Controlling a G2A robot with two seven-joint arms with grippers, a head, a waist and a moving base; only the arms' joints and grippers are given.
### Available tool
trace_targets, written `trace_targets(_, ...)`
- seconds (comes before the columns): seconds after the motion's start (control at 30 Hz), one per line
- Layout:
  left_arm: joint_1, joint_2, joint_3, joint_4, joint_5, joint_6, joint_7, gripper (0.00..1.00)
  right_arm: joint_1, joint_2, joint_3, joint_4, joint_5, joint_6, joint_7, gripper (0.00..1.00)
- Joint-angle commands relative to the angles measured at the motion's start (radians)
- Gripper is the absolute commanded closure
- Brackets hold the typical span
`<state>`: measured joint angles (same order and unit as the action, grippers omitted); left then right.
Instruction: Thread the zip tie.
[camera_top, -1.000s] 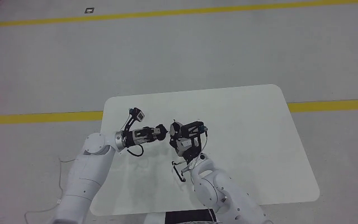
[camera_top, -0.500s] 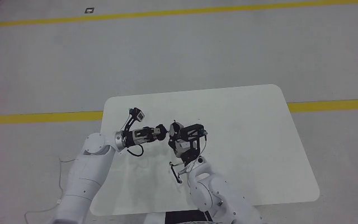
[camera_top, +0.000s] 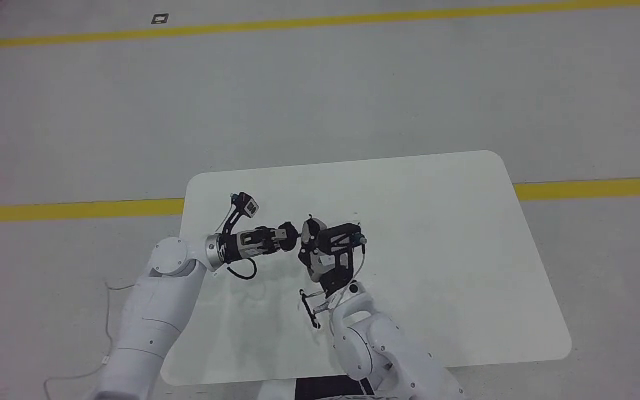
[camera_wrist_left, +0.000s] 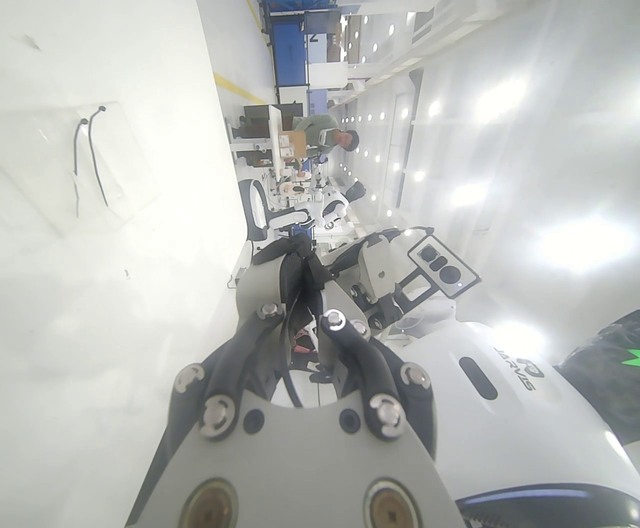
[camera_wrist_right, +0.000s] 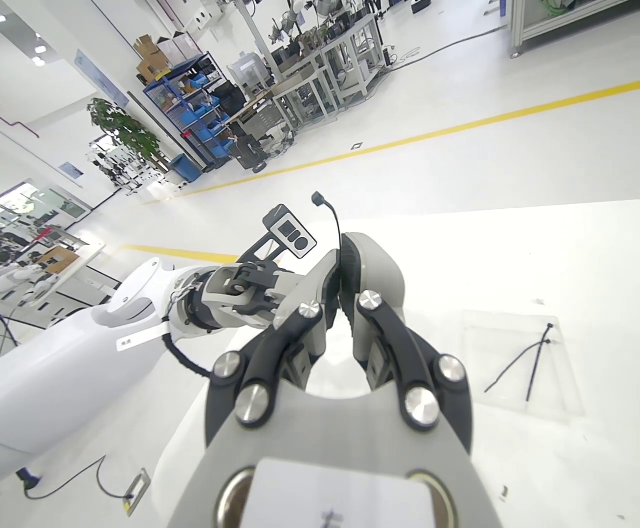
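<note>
Notice your right gripper (camera_wrist_right: 342, 262) is pinched tight on the zip tie (camera_wrist_right: 336, 225). The strap stands up out of its pads with the head on top, likely so the slot stays presented and steady. Your left gripper (camera_wrist_left: 300, 262) meets it tip to tip above the table (camera_top: 450, 220), fingers drawn together on what looks like the same dark strap, probably the tail for feeding. Two spare ties (camera_wrist_right: 537, 365) lie on a clear sheet (camera_wrist_right: 565, 390), out of the way.
</note>
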<state>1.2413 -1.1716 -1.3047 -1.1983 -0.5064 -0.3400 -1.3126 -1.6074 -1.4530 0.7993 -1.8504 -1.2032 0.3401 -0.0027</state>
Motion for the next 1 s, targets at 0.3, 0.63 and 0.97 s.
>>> trace_targets(0.3, 0.000, 0.000, 0.000, 0.000, 0.000, 0.000, 0.000, 1.00, -0.002, -0.018, 0.008, 0.018, -0.015, 0.000, -0.016, 1.00)
trace_targets(0.63, 0.000, 0.000, 0.000, 0.000, 0.000, 0.000, 0.000, 1.00, -0.013, -0.035, 0.018, 0.024, -0.039, 0.000, -0.006, 1.00)
trace_targets(0.97, 0.000, 0.000, 0.000, 0.000, 0.000, 0.000, 0.000, 1.00, -0.017, -0.044, 0.017, 0.024, -0.045, 0.000, -0.007, 1.00)
